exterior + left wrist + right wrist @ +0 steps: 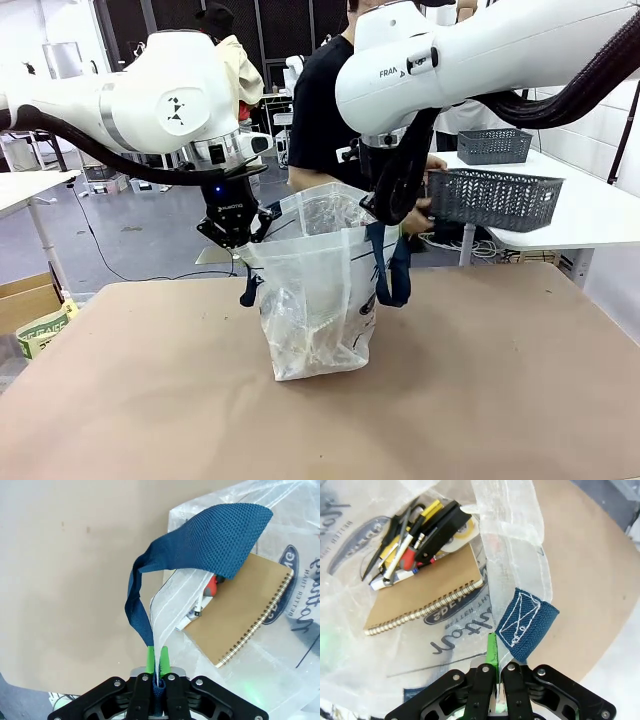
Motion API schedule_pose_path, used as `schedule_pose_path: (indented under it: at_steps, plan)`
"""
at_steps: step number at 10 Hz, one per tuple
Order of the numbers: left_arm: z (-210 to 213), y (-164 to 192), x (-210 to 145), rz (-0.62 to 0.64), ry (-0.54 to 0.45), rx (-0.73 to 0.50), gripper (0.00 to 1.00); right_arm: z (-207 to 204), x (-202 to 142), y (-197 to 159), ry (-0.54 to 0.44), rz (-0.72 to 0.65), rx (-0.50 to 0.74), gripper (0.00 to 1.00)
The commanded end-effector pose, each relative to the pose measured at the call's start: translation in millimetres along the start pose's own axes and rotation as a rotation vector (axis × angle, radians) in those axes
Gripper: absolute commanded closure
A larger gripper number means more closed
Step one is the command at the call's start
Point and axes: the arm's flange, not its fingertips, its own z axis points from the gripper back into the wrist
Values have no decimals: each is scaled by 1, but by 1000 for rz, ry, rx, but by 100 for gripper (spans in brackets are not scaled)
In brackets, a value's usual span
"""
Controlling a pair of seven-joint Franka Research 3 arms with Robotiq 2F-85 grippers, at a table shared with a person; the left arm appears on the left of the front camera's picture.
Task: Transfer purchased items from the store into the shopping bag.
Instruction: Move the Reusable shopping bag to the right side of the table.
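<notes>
A translucent shopping bag [320, 300] stood upright at the centre of the brown tabletop [500, 380], its mouth pulled open between my two tools. In the left wrist view, the left tool [157, 661] rose from the bottom edge, clamped shut on the bag's rim film and the foot of a navy strap [200, 545] that looped up toward the upper right. In the right wrist view, the right tool [499, 655] was likewise pinched shut on the opposite rim, just beside a stitched strap end [527, 625].

Inside, at the bag's bottom, lay a tan spiral notebook [425, 595] with a loose cluster of pens [415, 535] touching its upper edge, well below both tools.

I judged the bag light, soft and slippery, likely to sag or tear if held by film alone; the woven strap roots looked the safer hold. The notebook seemed stiff and flat, the pens small and prone to roll.

At the right of the front view, a person [320, 100] held the dark grey basket [495, 198] near the bag's mouth.
</notes>
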Motion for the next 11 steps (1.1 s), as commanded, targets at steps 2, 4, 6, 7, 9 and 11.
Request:
schedule_pose_path:
  at_steps: [2,4,6,7,9,11]
  plan:
    - [-2,-10,5,-3,-23,-72,100,7,9,12,9,-104,70,100]
    - [-5,-16,8,-7,-26,-112,100,11,12,21,-9,-169,116,100]
    - [-7,-23,13,-38,-7,-154,100,8,17,18,-6,-210,155,100]
    - [-5,-20,12,-39,-1,-166,100,7,15,13,1,-196,142,100]
    - [-3,-20,9,0,-17,-111,100,9,12,19,-12,-173,125,100]
    - [-2,-22,12,-11,-13,-128,100,9,15,18,-14,-177,129,100]
